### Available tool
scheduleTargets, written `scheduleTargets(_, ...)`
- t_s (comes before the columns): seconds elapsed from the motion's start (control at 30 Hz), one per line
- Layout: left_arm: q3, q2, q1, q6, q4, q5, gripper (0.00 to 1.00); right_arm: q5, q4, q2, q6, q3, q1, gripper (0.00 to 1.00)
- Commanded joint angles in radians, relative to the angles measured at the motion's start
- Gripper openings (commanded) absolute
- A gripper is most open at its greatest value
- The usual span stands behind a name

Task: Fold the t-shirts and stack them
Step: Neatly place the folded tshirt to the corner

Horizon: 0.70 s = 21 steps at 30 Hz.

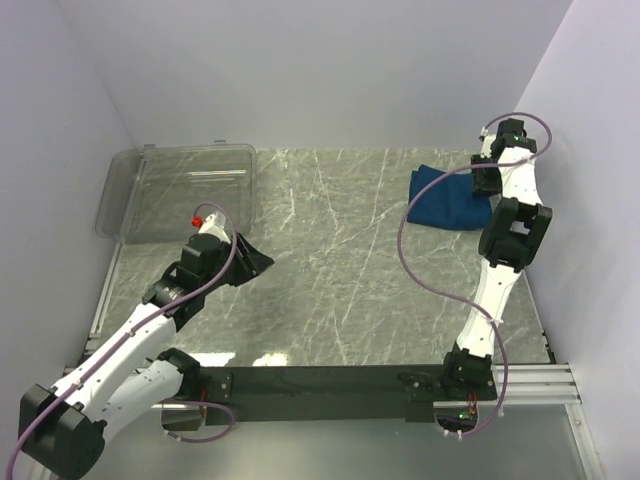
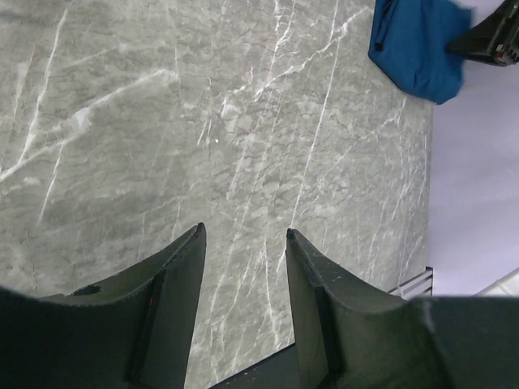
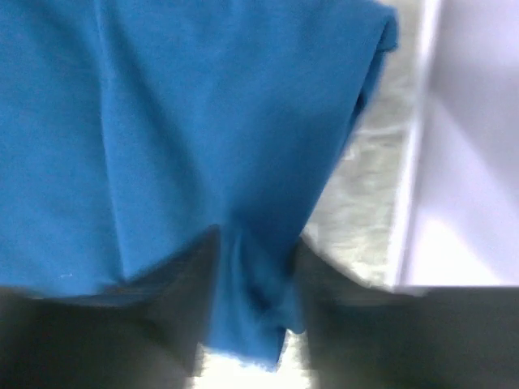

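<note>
A dark blue t-shirt (image 1: 446,199) lies folded in a compact bundle at the far right of the marble table, near the right wall. It also shows in the left wrist view (image 2: 418,40) at the top right. No print shows. My right gripper (image 1: 484,181) is at the bundle's right edge; in the right wrist view my right gripper (image 3: 255,279) has a fold of the blue cloth (image 3: 203,121) between its fingers. My left gripper (image 1: 256,262) is open and empty over the left middle of the table; in its wrist view my left gripper (image 2: 243,235) has only bare marble between the fingers.
A clear plastic bin (image 1: 178,190) stands at the far left of the table. The right wall (image 1: 590,180) runs close beside the t-shirt and right arm. A black rail (image 1: 330,382) lines the table's near edge.
</note>
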Motion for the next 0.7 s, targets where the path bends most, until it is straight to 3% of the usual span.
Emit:
scheduleTargets(0.0, 0.013, -0.02, -0.002, 0.005, 0.001, 0.011, 0.5, 0.129, 0.072, -0.009, -0.051, 0.039, 0.008, 0.66)
scheduleTargets(0.03, 0.019, -0.018, -0.002, 0.01, -0.002, 0.01, 0.5, 0.138, 0.079, -0.02, -0.052, 0.031, 0.011, 0.74)
scheduleTargets(0.23, 0.099, -0.017, -0.003, 0.078, -0.071, -0.038, 0.51, 0.117, 0.143, -0.198, -0.084, -0.127, 0.037, 0.76)
scheduleTargets(0.27, 0.116, -0.021, -0.002, 0.124, -0.094, -0.079, 0.51, 0.074, 0.131, -0.225, -0.098, -0.148, 0.045, 0.76)
scheduleTargets(0.3, 0.163, -0.026, -0.002, 0.147, -0.167, -0.114, 0.52, -0.077, 0.085, -0.29, -0.142, -0.174, 0.047, 0.76)
scheduleTargets(0.4, 0.249, -0.079, -0.003, 0.203, -0.308, -0.326, 0.74, -0.431, -0.015, -0.458, -0.292, -0.391, 0.045, 0.79)
scheduleTargets(0.43, 0.257, -0.102, -0.002, 0.2, -0.333, -0.385, 0.95, -0.474, 0.009, -0.515, -0.296, -0.467, 0.045, 0.8)
scheduleTargets(0.47, 0.259, -0.159, -0.003, 0.206, -0.345, -0.428, 0.99, -0.498, 0.049, -0.581, -0.29, -0.55, 0.044, 0.8)
scheduleTargets(0.5, 0.251, -0.19, -0.003, 0.212, -0.349, -0.493, 0.99, -0.514, 0.154, -0.723, -0.257, -0.711, 0.044, 0.81)
scheduleTargets(0.6, 0.251, -0.288, 0.0, 0.232, -0.391, -0.565, 0.99, -0.517, 0.334, -1.01, -0.206, -0.97, 0.044, 0.84)
scheduleTargets(0.67, 0.26, -0.333, 0.0, 0.224, -0.444, -0.591, 0.99, -0.418, 0.407, -1.139, -0.163, -1.065, 0.042, 0.88)
